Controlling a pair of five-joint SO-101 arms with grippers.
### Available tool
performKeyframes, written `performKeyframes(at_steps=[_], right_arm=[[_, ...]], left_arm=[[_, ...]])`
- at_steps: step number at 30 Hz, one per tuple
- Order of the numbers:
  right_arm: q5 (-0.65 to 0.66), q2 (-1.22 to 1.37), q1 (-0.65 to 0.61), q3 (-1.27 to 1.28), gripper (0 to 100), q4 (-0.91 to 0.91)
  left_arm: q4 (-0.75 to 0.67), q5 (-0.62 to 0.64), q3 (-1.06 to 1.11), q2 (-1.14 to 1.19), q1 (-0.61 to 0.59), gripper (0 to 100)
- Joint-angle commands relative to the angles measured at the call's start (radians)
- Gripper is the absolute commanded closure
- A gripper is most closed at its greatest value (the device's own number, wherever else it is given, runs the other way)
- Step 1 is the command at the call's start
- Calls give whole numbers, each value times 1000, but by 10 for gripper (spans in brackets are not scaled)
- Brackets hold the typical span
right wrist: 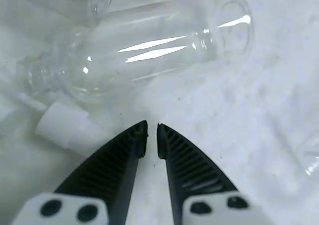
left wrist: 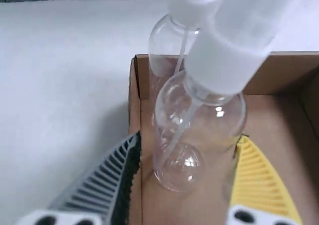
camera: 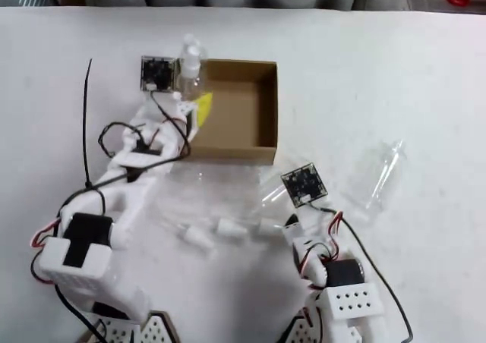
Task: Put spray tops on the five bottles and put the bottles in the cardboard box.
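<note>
Clear plastic, the capped bottle (left wrist: 199, 135) stood upright in a corner of the cardboard box (left wrist: 279, 70), its spray top (left wrist: 224, 56) fitted. A second bottle (left wrist: 162, 41) stood just behind it at the same corner. The left tool (left wrist: 190, 138) was open, its grey and yellow fingers either side of the capped bottle, with a sliver of box floor showing on the grey side. The right tool (right wrist: 152, 135) hung over the bench (right wrist: 239, 110), jaws all but together, gripping nothing — just beyond lay an uncapped bottle (right wrist: 149, 46) on its side and a loose spray top (right wrist: 65, 125).
</note>
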Motion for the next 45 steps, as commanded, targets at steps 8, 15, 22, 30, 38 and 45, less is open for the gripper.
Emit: performKeyframes(at_steps=[8,15,22,30,38,45], right_arm=[[11,-10,12,5,982,-16],[11,-10,12,5,982,-16],[11,-10,12,5,982,-16],[9,-10,12,5,982,-16],[9,-10,13,5,982,-16],[8,-10,13,5,982,-16]], left_arm=[[-20,0,92,-209,-1,722],[48,-2,213,-363,8,724],[322,43,236,-556,2,725],[597,48,236,-667,1,726],[763,40,236,-688,1,917],[908,41,236,-688,1,958]])
